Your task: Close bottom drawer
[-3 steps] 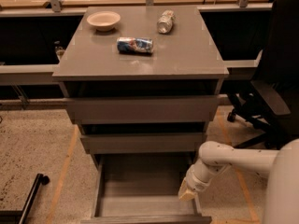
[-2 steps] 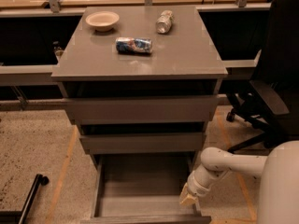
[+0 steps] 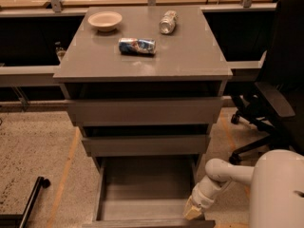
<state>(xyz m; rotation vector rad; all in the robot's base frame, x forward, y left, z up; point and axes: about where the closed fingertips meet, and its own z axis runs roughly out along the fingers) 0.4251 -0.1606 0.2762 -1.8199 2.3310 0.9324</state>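
The bottom drawer (image 3: pixel 142 194) of the grey cabinet is pulled far out, its shallow grey box open and empty, its front panel at the bottom edge of the view. My gripper (image 3: pixel 192 212) hangs from the white arm at the lower right. It sits at the drawer's right front corner, just behind the front panel. Above it, the mid-width drawer front (image 3: pixel 145 145) and the widest drawer front (image 3: pixel 145 110) stand slightly out from the cabinet.
On the cabinet top (image 3: pixel 190 56) lie a bowl (image 3: pixel 105 20), a crushed can (image 3: pixel 137 46) and a second can (image 3: pixel 167 22). A black office chair (image 3: pixel 275 89) stands close on the right. A black wheeled leg (image 3: pixel 28 201) lies on the speckled floor at lower left.
The view has not shifted, and the cabinet sits in the same place. My arm and gripper have moved slightly down toward the drawer's front right corner.
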